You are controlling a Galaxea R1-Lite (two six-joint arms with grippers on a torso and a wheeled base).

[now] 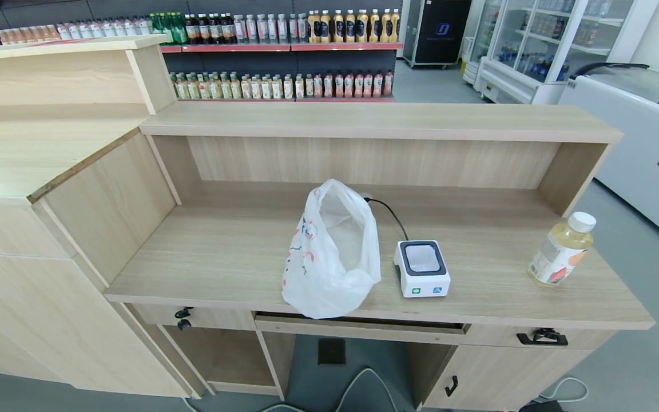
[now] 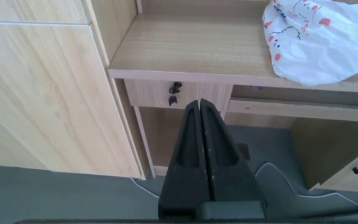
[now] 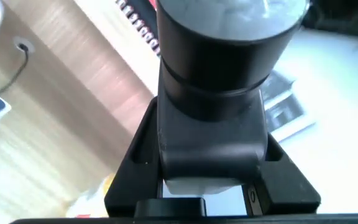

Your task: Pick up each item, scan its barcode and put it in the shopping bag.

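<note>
Holding: my right pincer point(image 3: 211, 158) grasps a dark cylindrical item point(image 3: 222, 62).
Left pincer point(image 2: 201, 107): clenched shut, below the desk point(image 2: 185, 56) front.
Shopping bag point(image 1: 332, 252): open, mid-desk, just beside the scanner point(image 1: 421, 268).
Bottle point(image 1: 561, 249): upright at the desk's right end.

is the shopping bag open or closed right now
Open: the shopping bag stands on the counter with its mouth spread wide upward, white inside showing.

The left gripper point(image 2: 200, 102) is matte black, its two long flat fingers point(image 2: 188, 149) tapering from a broad base to narrow tips, and the right gripper point(image 3: 210, 149) is likewise black, with angular fingers point(image 3: 132, 177) flaring off a blocky mount.
</note>
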